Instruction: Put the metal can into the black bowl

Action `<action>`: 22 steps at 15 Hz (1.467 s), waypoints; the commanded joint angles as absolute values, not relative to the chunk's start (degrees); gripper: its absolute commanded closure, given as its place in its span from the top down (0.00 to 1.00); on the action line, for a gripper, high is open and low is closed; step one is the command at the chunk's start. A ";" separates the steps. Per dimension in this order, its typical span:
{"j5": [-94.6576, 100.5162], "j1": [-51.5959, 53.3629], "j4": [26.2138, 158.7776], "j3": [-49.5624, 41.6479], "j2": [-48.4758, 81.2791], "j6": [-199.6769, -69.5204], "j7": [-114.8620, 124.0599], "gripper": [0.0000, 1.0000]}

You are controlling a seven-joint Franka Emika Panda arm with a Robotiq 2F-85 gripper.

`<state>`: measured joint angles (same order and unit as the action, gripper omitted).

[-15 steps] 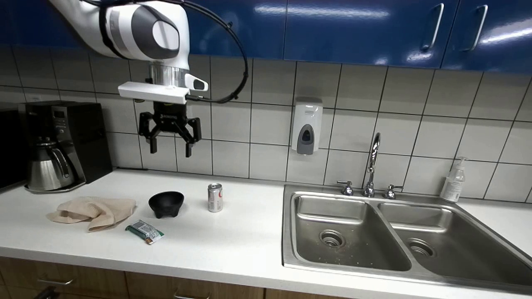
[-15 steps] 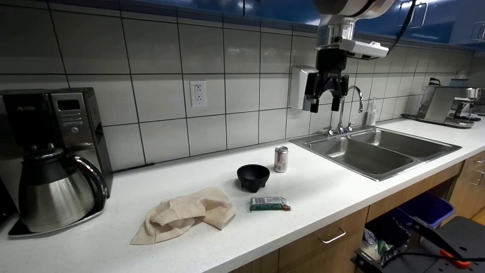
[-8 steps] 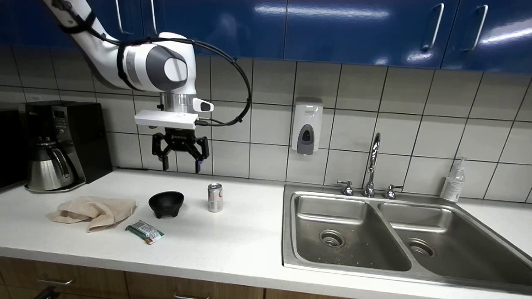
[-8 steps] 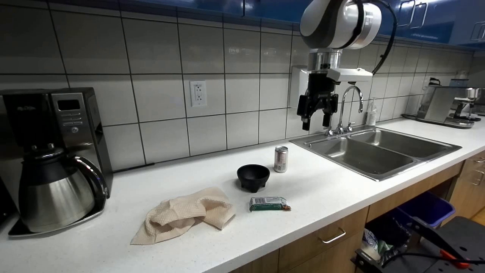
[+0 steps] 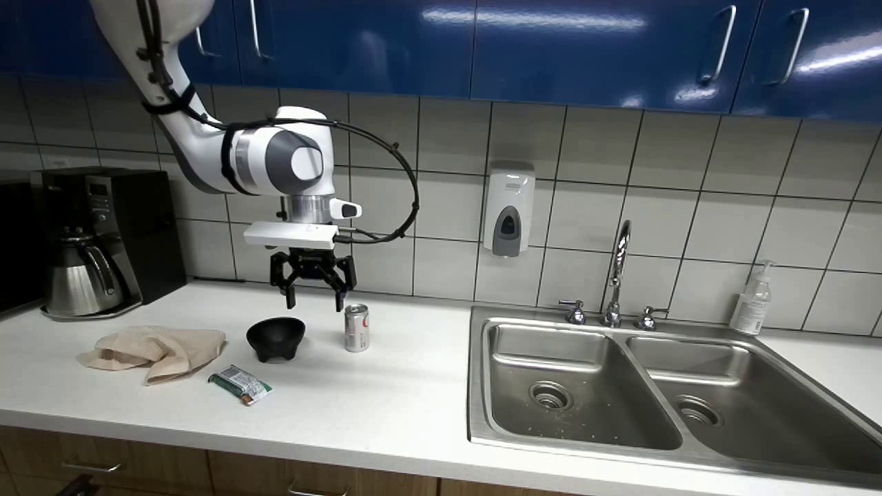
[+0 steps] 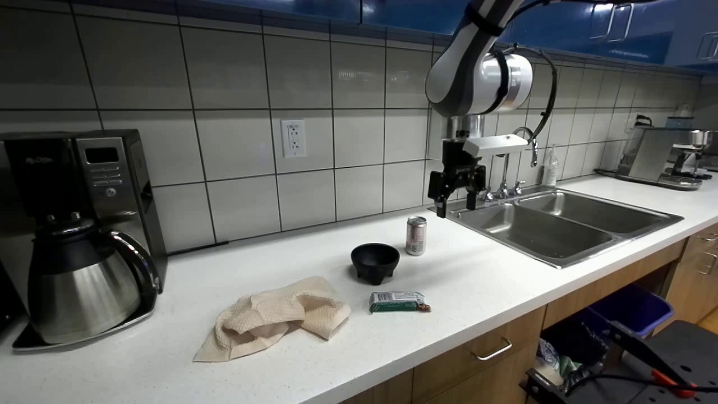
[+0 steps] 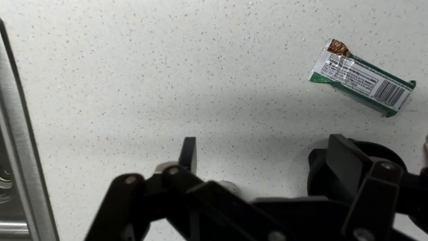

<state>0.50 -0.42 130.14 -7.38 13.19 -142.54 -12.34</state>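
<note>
Aloft in an exterior view, a Robotiq gripper point(image 5: 315, 304) hangs over a white counter point(image 5: 406, 393), its fingers spread wide and gripping nothing; a silver soda can point(image 5: 357, 328) stands upright near a black footed bowl point(image 5: 275, 339), outside it, left of a steel double-basin sink point(image 5: 478, 386). In an exterior view, a wrapped snack bar point(image 6: 397, 301) lies in front of the bowl, and a crumpled beige cloth point(image 6: 275, 314) rests between the bowl and a drip coffee maker point(image 6: 109, 205). In the wrist view, one finger partly hides the bowl, and only a sliver of the can shows behind the linkage.
</note>
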 commanded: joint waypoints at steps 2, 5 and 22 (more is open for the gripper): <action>2.74 -1.15 121.27 -6.29 21.80 -142.72 -5.97 1.00; 4.19 -0.52 115.79 -6.76 26.81 -141.66 -2.89 1.00; 4.90 -0.28 91.44 -7.27 44.90 -133.11 4.24 1.00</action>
<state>4.46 0.31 96.69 -7.41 41.93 -136.99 2.44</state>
